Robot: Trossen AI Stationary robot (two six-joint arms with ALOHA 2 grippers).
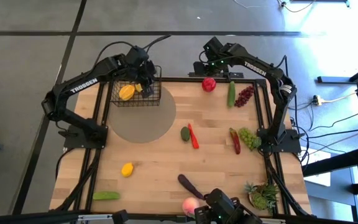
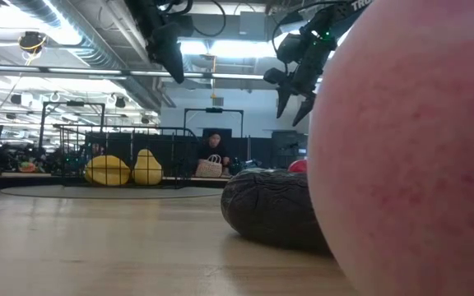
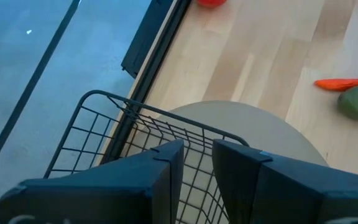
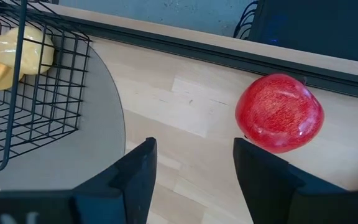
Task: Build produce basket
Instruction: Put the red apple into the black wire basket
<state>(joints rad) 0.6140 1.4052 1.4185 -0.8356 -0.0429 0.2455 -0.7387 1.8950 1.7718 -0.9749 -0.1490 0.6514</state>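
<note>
High view: wooden desk (image 1: 160, 168) w/ pale planks and a black rail round it; a grey round mat (image 1: 143, 121) lies at the far left part. On the mat's far edge sits the basket (image 1: 135, 93), black wire mesh, rectangular, open grid. Inside it: an orange mango (image 1: 126, 93) and a yellow pear (image 1: 139, 88), touching, both smooth and glossy.

Left claw (image 1: 146, 79) hangs over the basket's right part, above the fruit; its fingers (image 3: 166, 174) stand a narrow gap apart, nothing between them, basket rim right under them in the left wrist view.

Right claw (image 1: 202, 67) hovers at the far edge of the desk, just beside the red apple (image 1: 209, 84); fingers (image 4: 138, 171) wide apart, empty. In the right wrist view the apple (image 4: 279, 112), round and speckled, lies ahead of the claw and off to one side, not between the fingers; basket well to the other side.

Rest of produce loose on desk: green cucumber (image 1: 231, 93) and dark grapes (image 1: 245, 95) near the far right; green grapes (image 1: 248, 137) beside a red chili (image 1: 235, 142) at right; a dull green oval fruit (image 1: 185, 133) touching another red chili (image 1: 193, 135) mid-desk; lemon (image 1: 127, 169) and 2nd cucumber (image 1: 106, 195) near left; dark eggplant (image 1: 188, 184) and pink peach (image 1: 190, 206) at the near edge. Spiky pineapple at the near right corner.
</note>
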